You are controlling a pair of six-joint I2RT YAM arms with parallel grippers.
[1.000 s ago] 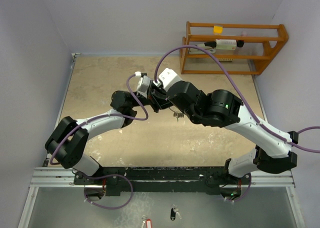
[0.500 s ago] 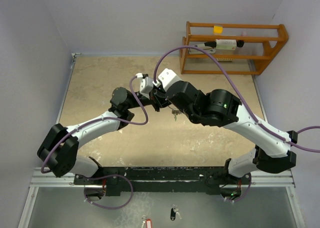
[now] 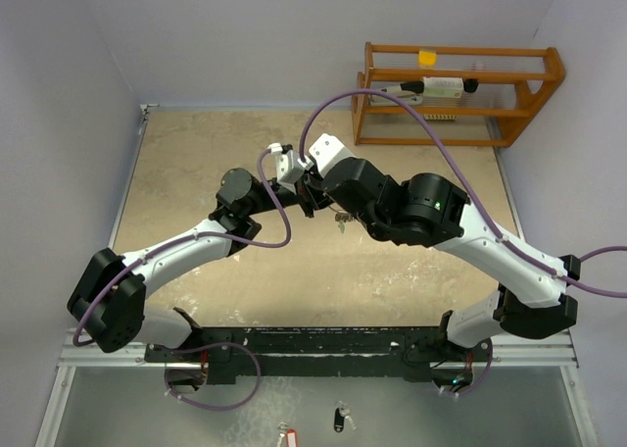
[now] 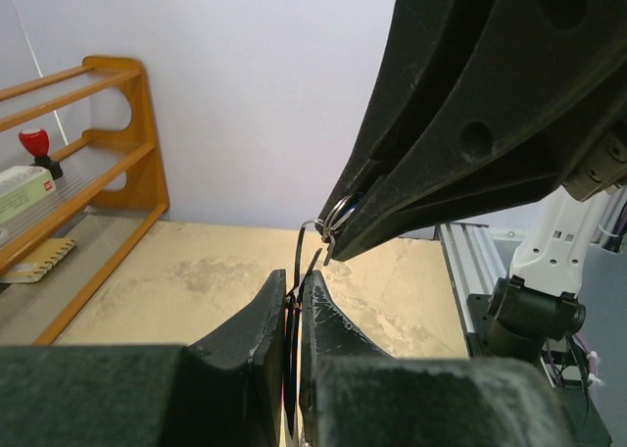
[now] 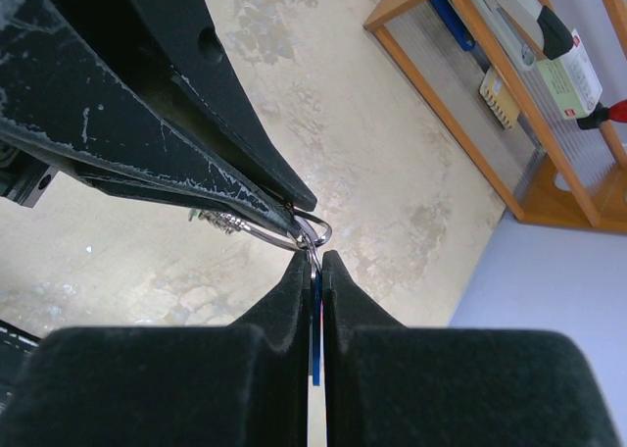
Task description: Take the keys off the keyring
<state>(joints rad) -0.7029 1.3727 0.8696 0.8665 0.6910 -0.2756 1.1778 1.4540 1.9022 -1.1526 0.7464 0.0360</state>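
Above the middle of the table, the two grippers meet tip to tip. My left gripper (image 4: 292,288) is shut on a thin wire loop of the keyring (image 4: 331,215). My right gripper (image 5: 314,261) is shut on the blue-headed key (image 5: 315,344), which sits edge-on between its pads, its top at the silver rings of the keyring (image 5: 310,229). A small green piece and a short chain (image 5: 217,219) hang from the rings behind the left fingers. In the top view the grippers' meeting point (image 3: 313,192) hides the rings, and small metal pieces (image 3: 341,222) dangle just below it.
A wooden rack (image 3: 456,89) with a bottle and small items stands at the back right. Two tagged keys, one black (image 3: 339,418) and one red (image 3: 285,437), lie on the grey surface in front of the arm bases. Purple cables loop over both arms.
The left arm has stretched out: its elbow swung left and down, and its wrist moved slightly farther back. Both grippers stayed shut, and the dangling pieces shifted a little with them.
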